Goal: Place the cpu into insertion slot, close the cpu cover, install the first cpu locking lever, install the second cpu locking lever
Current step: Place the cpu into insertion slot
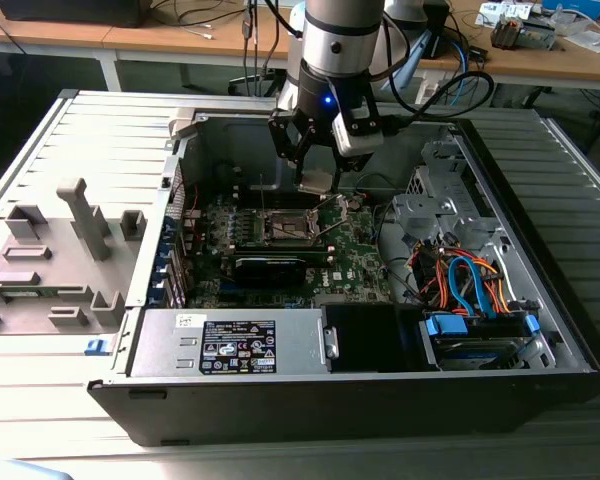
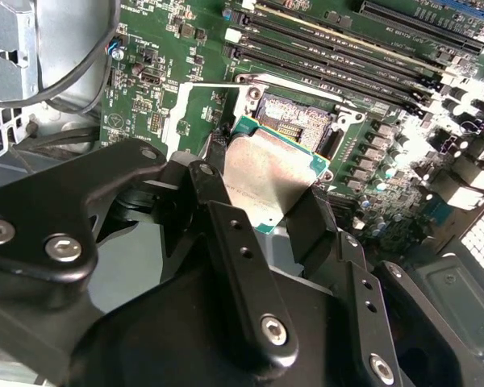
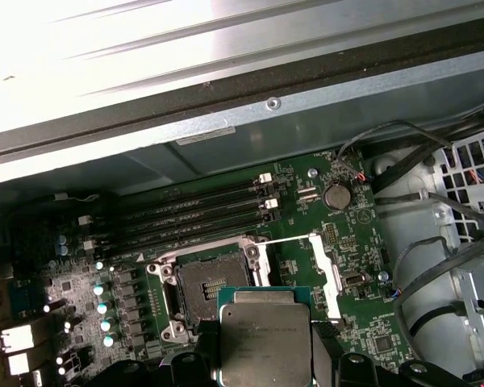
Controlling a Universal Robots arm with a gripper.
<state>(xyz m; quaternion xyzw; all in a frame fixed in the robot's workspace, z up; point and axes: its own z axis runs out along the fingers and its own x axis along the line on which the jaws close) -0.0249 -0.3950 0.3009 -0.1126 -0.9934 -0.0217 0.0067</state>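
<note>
Fingers (image 2: 310,226) clench the cpu (image 3: 264,347) near the uncovered insertion slot (image 3: 203,284), cpu cover (image 3: 327,274) swung open, memory slots (image 3: 194,205) alongside.

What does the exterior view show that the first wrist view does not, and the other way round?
The exterior view adds the open computer case, its labelled power supply, the blue and orange cables and a grey fixture beside the case. The first wrist view adds the round coin battery and a row of small capacitors. Both share the gripper shut on the cpu, close to the open insertion slot on the green motherboard, not yet in it.
</note>
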